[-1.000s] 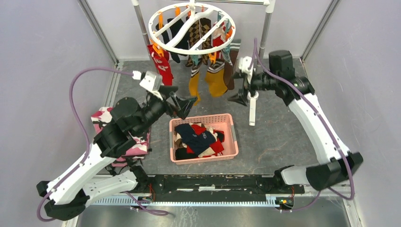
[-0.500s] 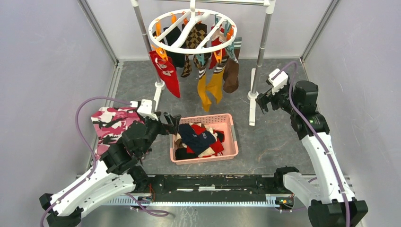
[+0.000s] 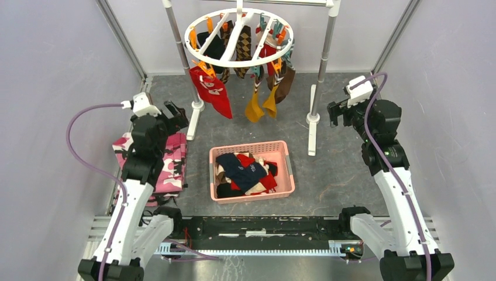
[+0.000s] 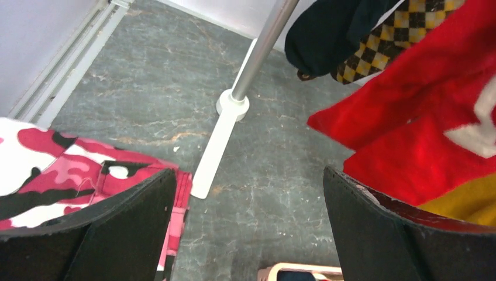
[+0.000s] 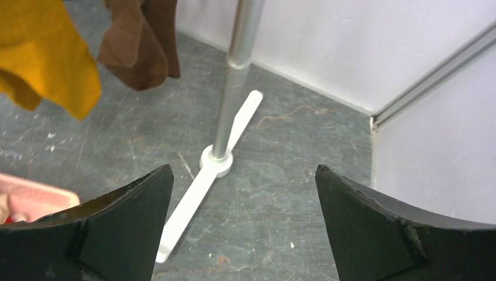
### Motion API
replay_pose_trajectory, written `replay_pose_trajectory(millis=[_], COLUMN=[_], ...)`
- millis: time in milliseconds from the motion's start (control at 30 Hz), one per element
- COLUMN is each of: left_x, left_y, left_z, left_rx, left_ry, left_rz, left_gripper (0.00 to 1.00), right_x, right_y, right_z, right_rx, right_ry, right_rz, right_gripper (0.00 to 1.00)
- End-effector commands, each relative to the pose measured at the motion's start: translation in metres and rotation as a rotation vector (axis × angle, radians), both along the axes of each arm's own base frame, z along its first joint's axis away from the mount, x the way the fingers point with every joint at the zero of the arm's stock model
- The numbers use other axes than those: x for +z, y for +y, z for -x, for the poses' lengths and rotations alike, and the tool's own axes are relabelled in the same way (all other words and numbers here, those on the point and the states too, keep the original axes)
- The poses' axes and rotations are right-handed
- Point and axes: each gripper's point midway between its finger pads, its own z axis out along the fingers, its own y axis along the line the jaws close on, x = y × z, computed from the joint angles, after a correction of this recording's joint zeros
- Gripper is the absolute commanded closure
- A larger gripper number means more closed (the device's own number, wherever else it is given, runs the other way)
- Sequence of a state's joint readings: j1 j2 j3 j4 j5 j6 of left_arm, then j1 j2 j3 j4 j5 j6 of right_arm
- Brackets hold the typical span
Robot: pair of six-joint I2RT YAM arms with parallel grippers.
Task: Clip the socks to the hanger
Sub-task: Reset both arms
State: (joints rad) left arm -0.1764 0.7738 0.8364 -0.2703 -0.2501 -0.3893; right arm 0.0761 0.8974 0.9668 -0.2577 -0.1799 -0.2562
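Note:
The white round hanger (image 3: 237, 32) hangs from the rack at the back, with several socks clipped under it: a red one (image 3: 212, 91), mustard ones (image 3: 255, 108) and a brown one (image 3: 285, 85). More socks (image 3: 245, 170) lie piled in the pink basket (image 3: 251, 196). My left gripper (image 3: 175, 114) is open and empty, left of the hanger, over the edge of the camouflage cloth. In the left wrist view the gripper (image 4: 250, 193) faces the red sock (image 4: 421, 123) and an argyle sock (image 4: 398, 35). My right gripper (image 3: 336, 111) (image 5: 243, 187) is open and empty, right of the rack.
The rack's two metal poles stand on white feet (image 3: 195, 114) (image 3: 313, 132), either side of the hanger. A pink, white and black camouflage cloth (image 3: 158, 164) lies at the left. White enclosure walls close in both sides and the back.
Both arms have pulled away from the hanger. The left gripper moved from beside the basket to the left, over the cloth; the right one drew off to the right. The hanger has swung.

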Motion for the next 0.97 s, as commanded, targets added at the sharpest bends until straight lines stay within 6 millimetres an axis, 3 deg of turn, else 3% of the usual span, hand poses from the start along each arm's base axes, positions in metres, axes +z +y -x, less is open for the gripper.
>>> replay_pose_trajectory(millis=[0,200,533,933], left_x=[0.043,0.059,0.065,0.063], left_y=[-0.007,-0.007,-0.009,-0.012], left_z=[-0.009,-0.001,0.013,0.019], left_rx=[-0.077,-0.087,-0.116,-0.141], left_ry=[-0.109,-0.159,-0.191,-0.197], left_rz=[0.065,0.049,0.032,0.025], left_gripper=[0.0,0.0,0.0,0.0], right_x=[0.064,0.075,0.062,0.059], right_y=[-0.02,-0.011,0.023,0.028], right_z=[-0.006,-0.011,-0.012,-0.013], right_rx=[-0.135,-0.077,0.115,0.155], right_ry=[-0.167,-0.175,-0.108,-0.096], right_rz=[-0.078,-0.055,-0.067,-0.074], right_gripper=[0.02,0.02,0.02,0.02])
